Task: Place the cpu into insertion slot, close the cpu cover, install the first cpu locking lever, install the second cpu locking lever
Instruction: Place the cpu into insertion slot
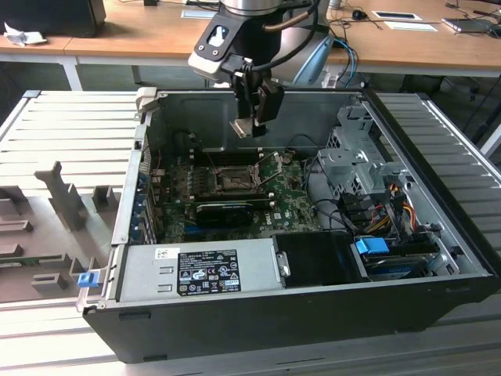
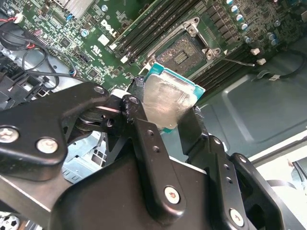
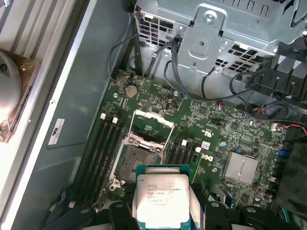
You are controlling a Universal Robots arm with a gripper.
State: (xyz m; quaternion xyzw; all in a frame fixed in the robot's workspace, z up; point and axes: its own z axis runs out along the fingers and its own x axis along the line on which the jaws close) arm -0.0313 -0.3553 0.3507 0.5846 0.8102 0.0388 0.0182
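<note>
- At the exterior view's left, beside the computer case (image 1: 125, 227): a grey tray (image 1: 47, 235) of holders, well apart from the work. Nothing to mind there.
- Further right, inside the case: the green board (image 1: 293, 196) lying flat, with the socket (image 1: 233, 182) near its middle. Open and bare, with the dark pin field plain to see in the first wrist view.
- Above the socket and clear of it: the gripper (image 1: 252, 124), clenched on the chip (image 1: 243, 128). Fingers (image 2: 140, 125) pressing two opposite edges, with the pale metal face showing between them in both wrist views.
- Chip in the air, not yet seated, and seemingly at a slant to the board. Likely worth levelling before it meets the pins.
- Best to square the chip's edges to the socket's rim first, then come straight down. No sliding sideways over the pins, probably the easiest thing here to bend.
- Corner mark and notches too small to make out; worth matching them before letting go.
- No pressing down. Better to release only once the chip sits flat in the rim.
- At the socket's edge: the cover (image 3: 152, 125) standing open, with thin lever rods (image 1: 272, 168) up just beside it. Tight for the fingers on that side, so go slowly.
- At the exterior view's right: the drive cage (image 1: 352, 153) and cables (image 1: 380, 207), apart from the gripper and no likely hindrance.
</note>
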